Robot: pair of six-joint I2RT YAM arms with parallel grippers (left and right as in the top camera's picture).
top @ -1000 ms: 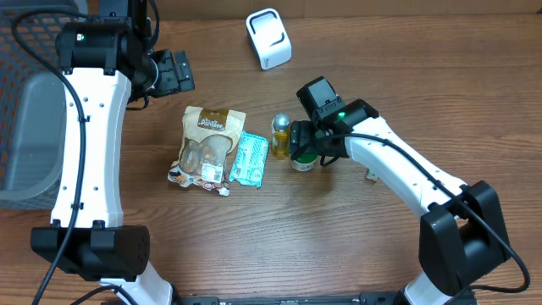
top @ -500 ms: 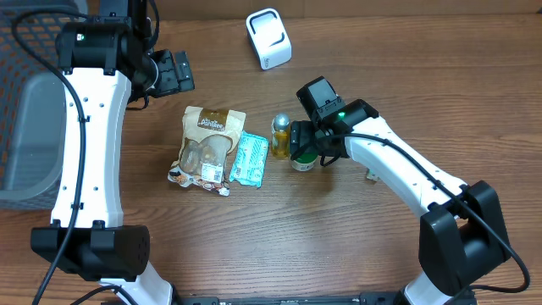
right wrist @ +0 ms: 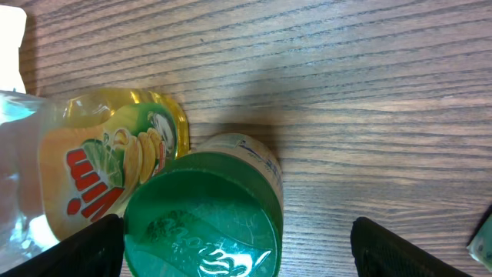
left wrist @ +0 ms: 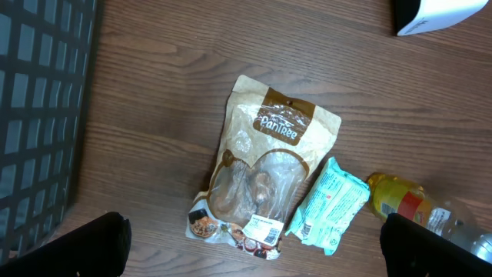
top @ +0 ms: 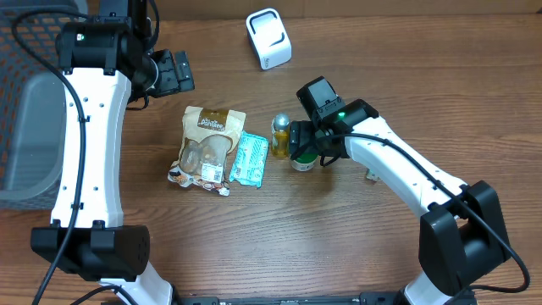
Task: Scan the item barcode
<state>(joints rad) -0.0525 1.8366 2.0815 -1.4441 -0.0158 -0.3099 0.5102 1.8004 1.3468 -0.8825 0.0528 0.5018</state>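
Observation:
A white barcode scanner [top: 268, 38] stands at the back of the table. A brown snack pouch [top: 206, 146], a teal packet [top: 249, 158], a yellow bottle [top: 280, 135] and a green-lidded jar [top: 303, 163] lie in a row mid-table. My right gripper [top: 303, 142] hovers directly over the jar, open. In the right wrist view its fingers straddle the green lid [right wrist: 204, 219], the left fingertip [right wrist: 92, 250] close to it and the right one well apart. My left gripper [top: 174, 72] is wide open above the table, behind the pouch [left wrist: 265, 169], holding nothing.
A grey mesh basket [top: 25, 110] fills the left edge. A small object [top: 371, 176] lies by the right arm's forearm. In the left wrist view the teal packet [left wrist: 330, 204] and the bottle [left wrist: 403, 204] lie close together.

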